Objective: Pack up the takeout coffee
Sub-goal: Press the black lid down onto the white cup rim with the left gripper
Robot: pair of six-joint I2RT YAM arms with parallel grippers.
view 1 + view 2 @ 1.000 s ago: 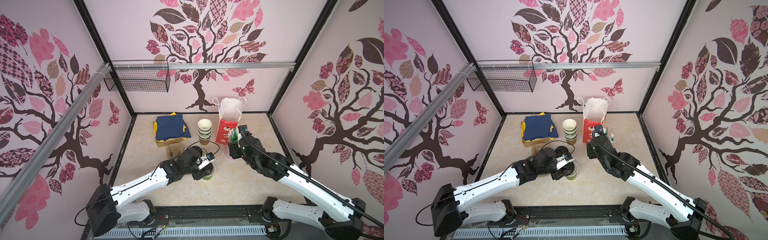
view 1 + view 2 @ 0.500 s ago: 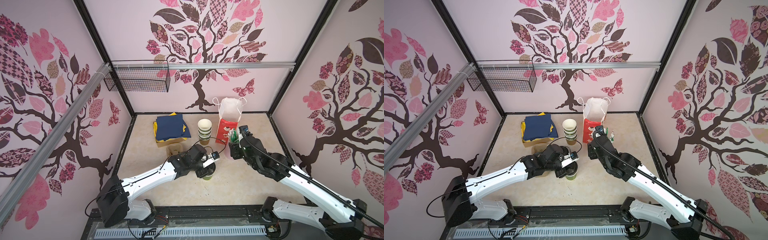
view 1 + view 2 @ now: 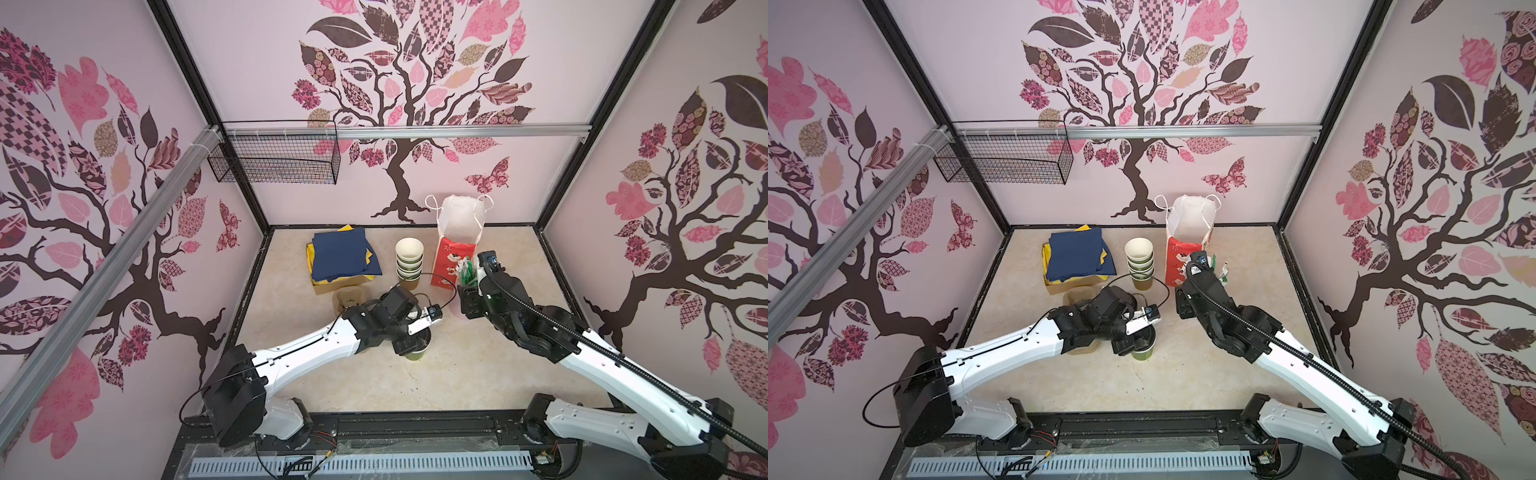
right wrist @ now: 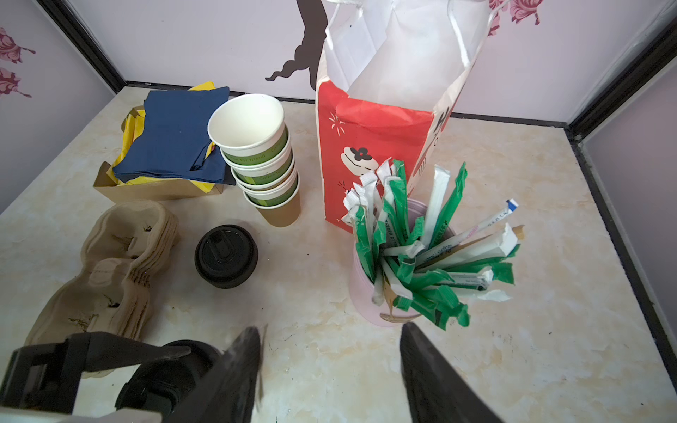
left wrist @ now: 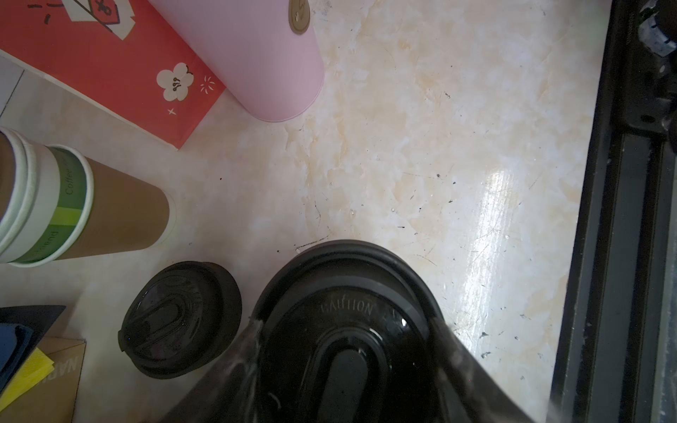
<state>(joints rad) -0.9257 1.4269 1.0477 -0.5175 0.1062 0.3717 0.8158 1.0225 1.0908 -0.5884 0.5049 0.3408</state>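
Observation:
One takeout coffee, a green cup [image 3: 417, 354] [image 3: 1143, 354], stands near the middle of the table in both top views. My left gripper [image 3: 411, 340] [image 3: 1138, 338] sits on top of it and hides its rim. In the left wrist view the black sip lid [image 5: 344, 285] fills the space between my fingers, and the left gripper [image 5: 346, 329] is shut on its rim. My right gripper [image 4: 331, 331] [image 3: 467, 299] hangs open over bare table beside the pink cup of sachets [image 4: 370, 296], holding nothing. The red and white paper bag [image 3: 455, 257] [image 4: 366, 146] stands open behind.
A stack of empty green cups on a brown cup [image 3: 409, 257] [image 4: 256, 146] stands left of the bag. A loose black lid [image 4: 226, 255] [image 5: 179, 318], pulp cup carriers [image 4: 121, 256] and a box of blue and yellow napkins [image 3: 340, 255] lie further left. A wire basket [image 3: 274, 158] hangs on the back wall.
My left gripper has moved slightly right and down with the black lid, over the green cup. The right arm has barely moved.

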